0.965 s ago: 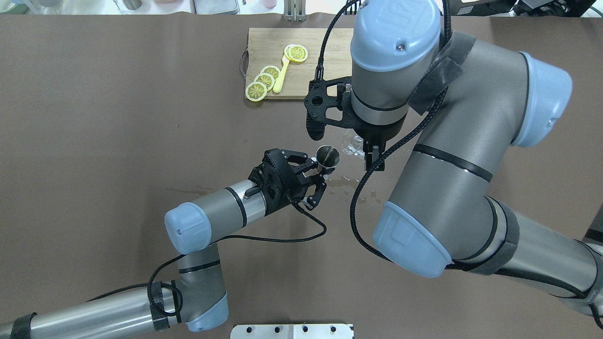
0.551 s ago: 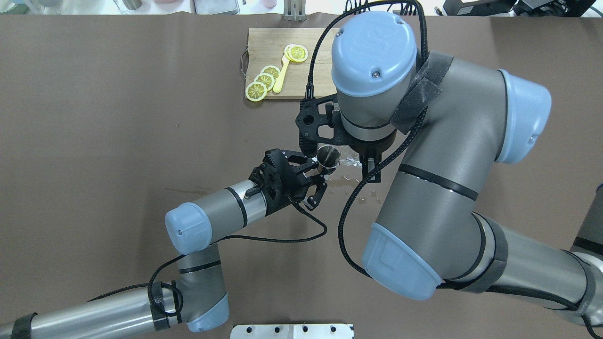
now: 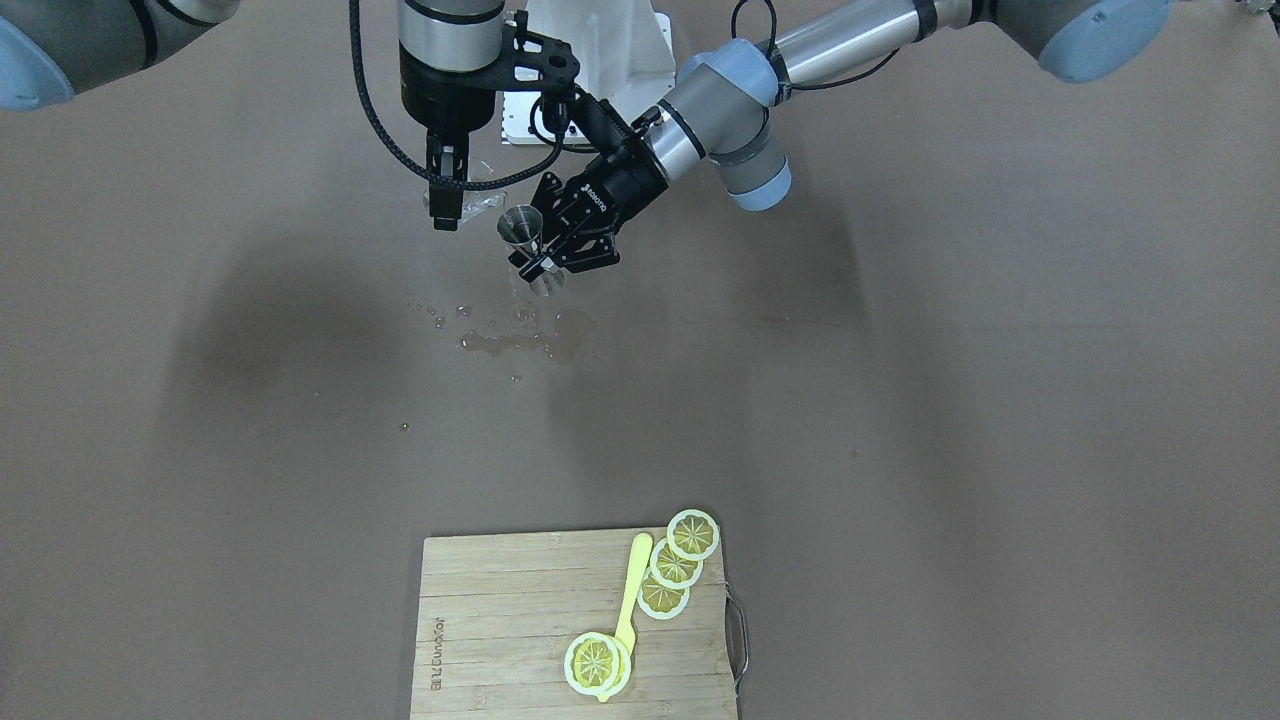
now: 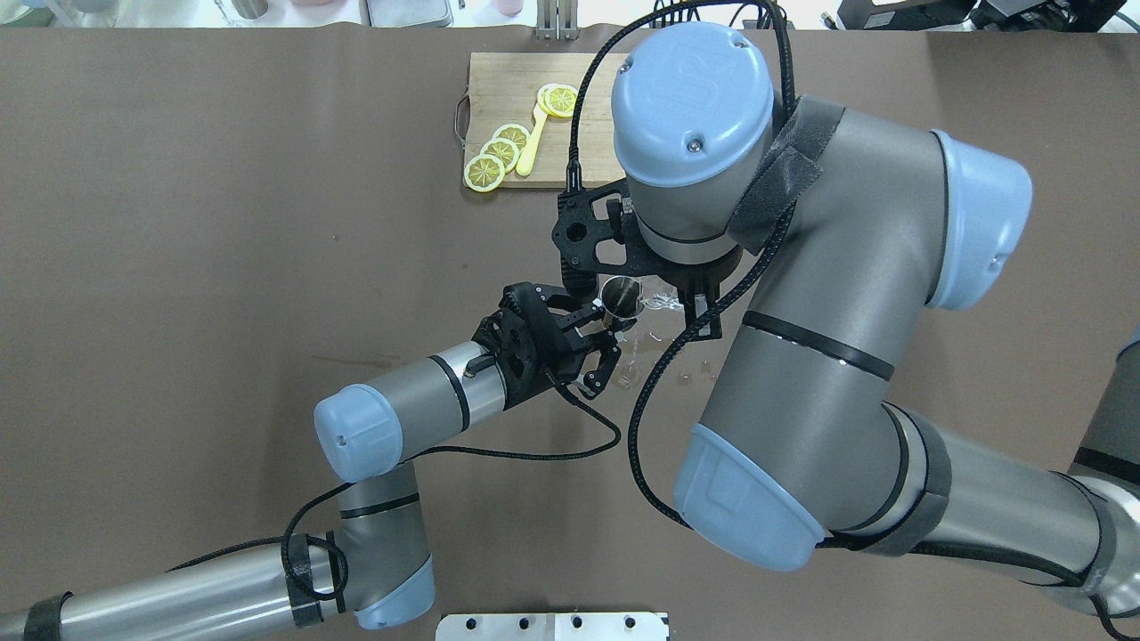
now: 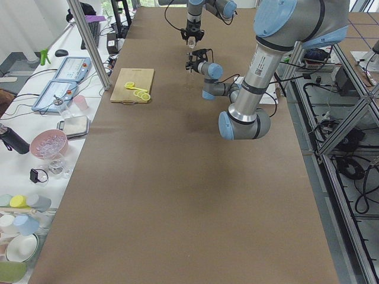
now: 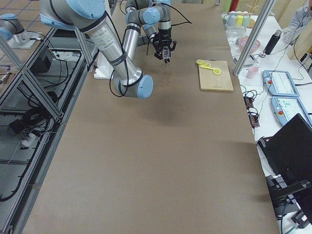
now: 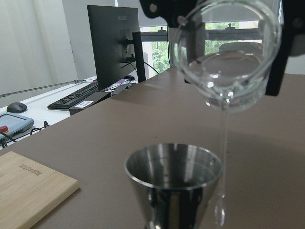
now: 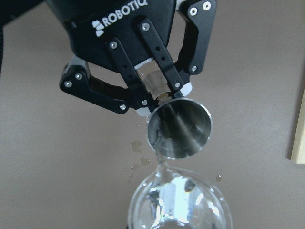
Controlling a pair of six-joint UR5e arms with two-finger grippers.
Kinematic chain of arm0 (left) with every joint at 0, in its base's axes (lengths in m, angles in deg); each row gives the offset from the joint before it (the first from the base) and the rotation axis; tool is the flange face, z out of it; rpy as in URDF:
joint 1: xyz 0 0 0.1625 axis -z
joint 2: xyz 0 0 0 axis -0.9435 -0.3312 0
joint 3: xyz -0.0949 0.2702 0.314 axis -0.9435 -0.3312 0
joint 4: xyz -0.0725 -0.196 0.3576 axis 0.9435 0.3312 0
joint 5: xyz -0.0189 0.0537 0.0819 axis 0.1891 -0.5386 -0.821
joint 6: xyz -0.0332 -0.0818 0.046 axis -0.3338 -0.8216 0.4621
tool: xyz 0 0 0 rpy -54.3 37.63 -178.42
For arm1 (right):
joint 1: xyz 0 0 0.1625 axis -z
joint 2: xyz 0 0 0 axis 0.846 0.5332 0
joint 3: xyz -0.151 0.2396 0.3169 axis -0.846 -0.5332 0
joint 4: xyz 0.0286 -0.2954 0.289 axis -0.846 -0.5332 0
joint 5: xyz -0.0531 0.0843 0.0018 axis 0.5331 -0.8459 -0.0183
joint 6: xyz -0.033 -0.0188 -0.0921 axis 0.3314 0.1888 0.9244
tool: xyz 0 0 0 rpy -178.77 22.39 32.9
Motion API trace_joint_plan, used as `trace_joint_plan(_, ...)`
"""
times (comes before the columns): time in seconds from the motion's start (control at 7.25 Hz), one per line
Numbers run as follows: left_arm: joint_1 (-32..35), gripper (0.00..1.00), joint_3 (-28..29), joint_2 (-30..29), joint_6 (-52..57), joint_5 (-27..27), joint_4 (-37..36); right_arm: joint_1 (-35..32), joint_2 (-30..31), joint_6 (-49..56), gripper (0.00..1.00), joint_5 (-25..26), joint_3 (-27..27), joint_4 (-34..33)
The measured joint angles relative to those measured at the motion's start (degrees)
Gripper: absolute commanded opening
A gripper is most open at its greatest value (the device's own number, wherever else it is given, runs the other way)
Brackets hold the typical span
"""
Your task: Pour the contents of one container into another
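Water (image 7: pixel 223 138) is seen leaving the tilted cup (image 7: pixel 224 52) in a thin stream. The cup is clamped between the fingers of the right gripper (image 3: pixel 450 205), which is pointed down at the table (image 3: pixel 900 400), and is tipped just above and beside the jigger (image 7: pixel 174 174). Some water is seen in the cup's lower side. The jigger is gripped at its narrow waist by the left gripper (image 8: pixel 161 95), whose fingers are closed on it. It is held upright and clear of the table with its cone opening turned up. The two grippers are set close together, with the cup's lip nearly over the jigger's rim on the side towards the right gripper. In the left wrist view the stream is seen at the very edge of that rim and is carried on below it along the outside. How much lands inside cannot be told. A puddle (image 3: pixel 530 335) and scattered drops are spread on the table beneath the left gripper. A board (image 3: pixel 480 600) with lemon slices (image 3: pixel 675 565) is laid well apart from both grippers, on the side away from the robot's base.
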Motion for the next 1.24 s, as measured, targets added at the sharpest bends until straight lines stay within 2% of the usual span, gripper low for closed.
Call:
trace_joint_plan(0.41,-0.54,0.0,0.01,-0.4,0.87,-0.01,-0.02,-0.33,-0.81,-0.48,0.0,0.37,-2.23,0.37)
trace_joint_plan(1.24,-0.66,0.0,0.01,-0.44,1.0,-0.01,0.0,-0.3,-1.7,-0.77,0.0,1.66,-3.06,0.52)
